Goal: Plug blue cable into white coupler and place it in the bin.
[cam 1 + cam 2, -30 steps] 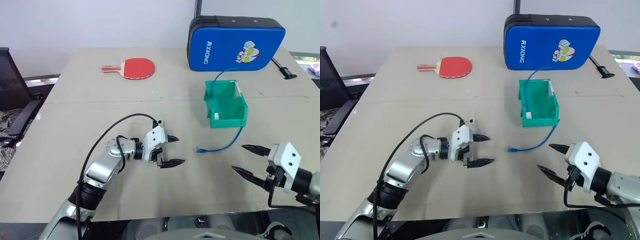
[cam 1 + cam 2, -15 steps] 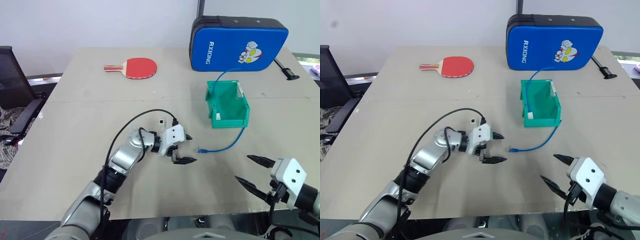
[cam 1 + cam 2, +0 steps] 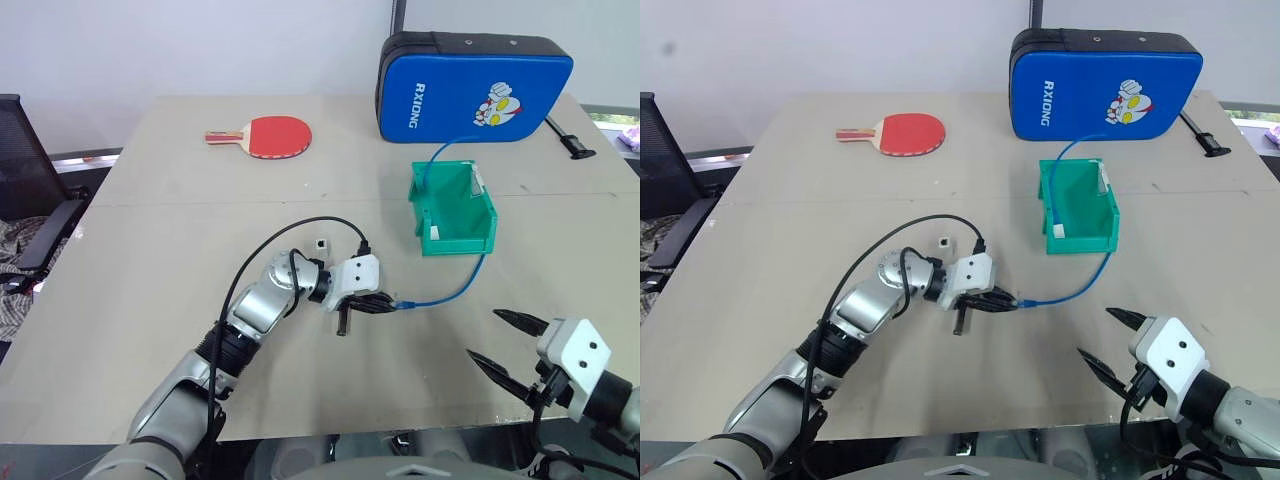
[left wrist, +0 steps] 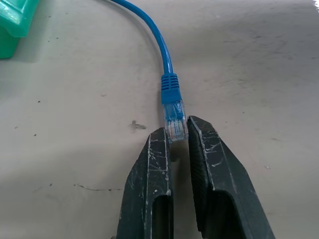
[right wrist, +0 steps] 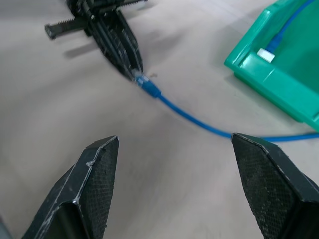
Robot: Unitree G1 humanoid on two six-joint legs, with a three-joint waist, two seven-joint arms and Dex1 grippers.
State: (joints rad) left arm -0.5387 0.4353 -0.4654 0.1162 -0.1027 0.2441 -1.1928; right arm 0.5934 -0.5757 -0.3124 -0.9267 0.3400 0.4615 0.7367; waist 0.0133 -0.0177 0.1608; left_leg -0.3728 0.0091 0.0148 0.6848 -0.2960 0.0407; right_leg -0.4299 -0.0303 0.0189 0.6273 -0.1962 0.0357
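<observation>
Pinching only the tip of the clear plug, the left end effector [image 4: 177, 137] has its fingers closed on the blue cable [image 3: 452, 291], which runs from there to the green bin [image 3: 451, 244]. The white coupler [image 3: 321, 244] sits on the tabletop just behind this end effector. The right end effector [image 5: 174, 149] waits wide open and empty. With so shallow a grip, the plug may slip or twist when lifted.

You are looking at an office-like room: a plain beige table [image 3: 150, 250], a black office chair [image 3: 25, 170], white walls.
</observation>
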